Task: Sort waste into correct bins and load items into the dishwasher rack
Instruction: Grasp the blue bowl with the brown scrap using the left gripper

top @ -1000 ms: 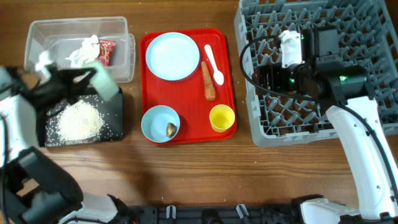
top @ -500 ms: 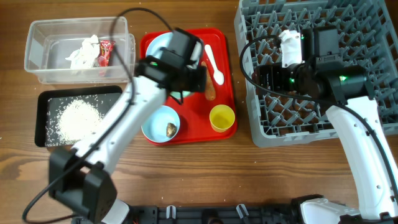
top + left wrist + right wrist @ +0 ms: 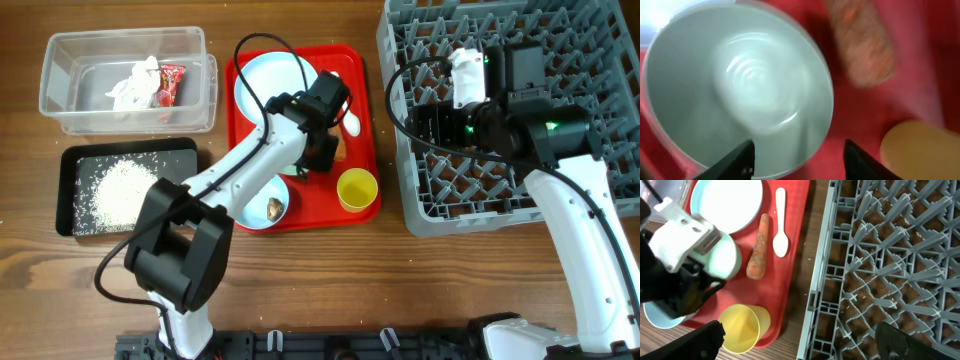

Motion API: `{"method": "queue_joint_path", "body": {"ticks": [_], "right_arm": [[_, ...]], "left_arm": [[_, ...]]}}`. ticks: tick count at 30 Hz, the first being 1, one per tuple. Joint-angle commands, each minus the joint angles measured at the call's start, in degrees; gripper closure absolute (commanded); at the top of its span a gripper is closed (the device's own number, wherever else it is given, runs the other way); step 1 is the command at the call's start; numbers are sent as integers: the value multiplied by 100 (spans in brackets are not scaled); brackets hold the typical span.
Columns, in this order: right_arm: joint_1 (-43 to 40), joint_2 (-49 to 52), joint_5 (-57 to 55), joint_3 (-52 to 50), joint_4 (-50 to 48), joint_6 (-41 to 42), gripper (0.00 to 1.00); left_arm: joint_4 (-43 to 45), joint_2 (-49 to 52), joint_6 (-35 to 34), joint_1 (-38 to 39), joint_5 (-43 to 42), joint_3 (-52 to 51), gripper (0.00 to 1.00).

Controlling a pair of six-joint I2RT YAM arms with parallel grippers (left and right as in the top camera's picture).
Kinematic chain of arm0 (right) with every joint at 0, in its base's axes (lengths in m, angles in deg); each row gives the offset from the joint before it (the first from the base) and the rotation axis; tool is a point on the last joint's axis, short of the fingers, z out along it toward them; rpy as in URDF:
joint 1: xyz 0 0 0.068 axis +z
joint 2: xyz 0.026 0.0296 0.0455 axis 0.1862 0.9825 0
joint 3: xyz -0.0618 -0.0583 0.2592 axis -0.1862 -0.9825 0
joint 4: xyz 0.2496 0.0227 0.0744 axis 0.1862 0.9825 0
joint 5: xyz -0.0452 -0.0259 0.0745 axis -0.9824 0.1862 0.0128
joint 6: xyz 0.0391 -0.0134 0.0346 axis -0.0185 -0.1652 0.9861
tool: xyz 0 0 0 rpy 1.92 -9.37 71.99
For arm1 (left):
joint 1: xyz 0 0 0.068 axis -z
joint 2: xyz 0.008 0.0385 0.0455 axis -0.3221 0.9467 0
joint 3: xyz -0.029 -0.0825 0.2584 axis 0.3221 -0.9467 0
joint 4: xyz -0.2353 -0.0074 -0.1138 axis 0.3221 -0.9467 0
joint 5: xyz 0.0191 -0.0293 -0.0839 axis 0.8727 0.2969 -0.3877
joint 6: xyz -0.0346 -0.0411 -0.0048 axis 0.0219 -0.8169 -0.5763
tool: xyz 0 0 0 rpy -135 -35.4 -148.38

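Observation:
My left gripper [image 3: 799, 146] hangs low over the red tray [image 3: 365, 70], jaws apart. One finger is inside the pale green bowl [image 3: 740, 85] and the other is outside its rim, over the tray. An orange carrot stick [image 3: 758, 247] lies just beyond the bowl, and the yellow cup [image 3: 742, 327] stands close by. On the same tray are the pale blue plate [image 3: 277, 90] and a blue bowl [image 3: 252, 196] holding a brown lump [image 3: 274, 207]. My right gripper [image 3: 802, 345] is open and empty above the left edge of the grey dishwasher rack [image 3: 500, 190].
A white spoon [image 3: 780, 222] lies beside the carrot. At the left, the clear tub [image 3: 60, 100] holds tissue [image 3: 130, 82] and a red wrapper [image 3: 172, 82]. The black tray [image 3: 185, 185] in front of it holds rice [image 3: 125, 192].
The left arm swung from the black tray to the red tray with the green bowl, and its jaws have parted round the rim. The right arm has not moved.

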Motion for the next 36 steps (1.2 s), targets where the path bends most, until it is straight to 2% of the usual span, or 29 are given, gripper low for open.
{"method": "queue_joint_path", "body": {"ticks": [1,5,10,16,20,22,24,28,31,33,36], "right_arm": [[9,52,74,63,-7,33,0],[9,52,74,63,-11,31,0],[9,52,74,63,-7,26,0],[9,52,74,63,-9,28,0],[9,52,74,63,-2,33,0],[9,52,76,63,-2,33,0],[9,52,76,63,-4,33,0],[9,52,76,63,7,31,0],[9,52,74,63,-4,31,0],[9,52,76,63,-2,33,0],[9,52,76,63,0,31,0]], "left_arm": [[-852,-420,-684,-199,72,501,43],[-1834,-833,-951,-181,-188,350,39],[-1292,-833,-929,20,-186,-621,41],[-133,-833,-883,50,-177,-1639,51],[442,-831,-883,50,-111,-1954,76],[529,-826,-885,50,-74,-2055,84],[479,-826,-887,50,-76,-2079,96],[4,-1049,-933,11,-164,-1932,96],[-448,-1512,-929,-214,-562,-1486,96],[-562,-1961,-927,-542,-975,-1193,96],[-557,-2754,-925,-1445,-1821,-1058,96]]}}
